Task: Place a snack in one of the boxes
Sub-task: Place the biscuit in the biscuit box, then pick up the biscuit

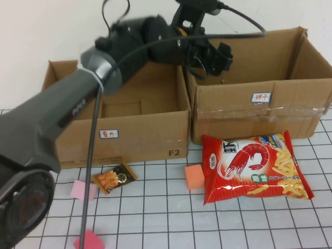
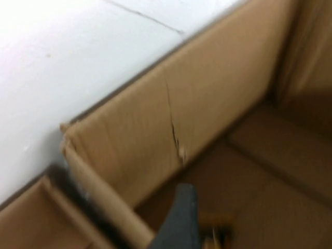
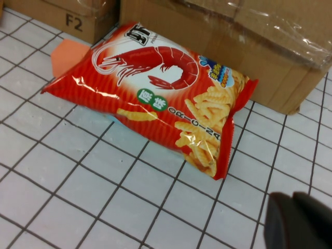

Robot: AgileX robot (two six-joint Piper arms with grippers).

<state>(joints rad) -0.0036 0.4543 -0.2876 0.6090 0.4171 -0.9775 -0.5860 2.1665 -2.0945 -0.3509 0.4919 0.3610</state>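
Two cardboard boxes are set side by side on the gridded surface (image 1: 155, 218).

- Right box (image 1: 259, 111): left hand (image 1: 215, 57) held over its left end; spread wide.
- Left box (image 1: 124, 132): interior seen empty.
- Shrimp snack bag (image 1: 251, 166): laid flat before the right box.
- Small snack packet (image 1: 114, 179): before the left box.
- Right hand (image 3: 298, 220): closed, empty, above the surface near the shrimp bag.

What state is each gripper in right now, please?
Left gripper: over the right box, holding nothing visible; open.
Right gripper: shut, empty, above the table near the shrimp bag.

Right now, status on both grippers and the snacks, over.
Left gripper over the right box, fingers open. Right gripper shut, well above the table beside the shrimp chips bag. Small snack packet on the table before the left box.
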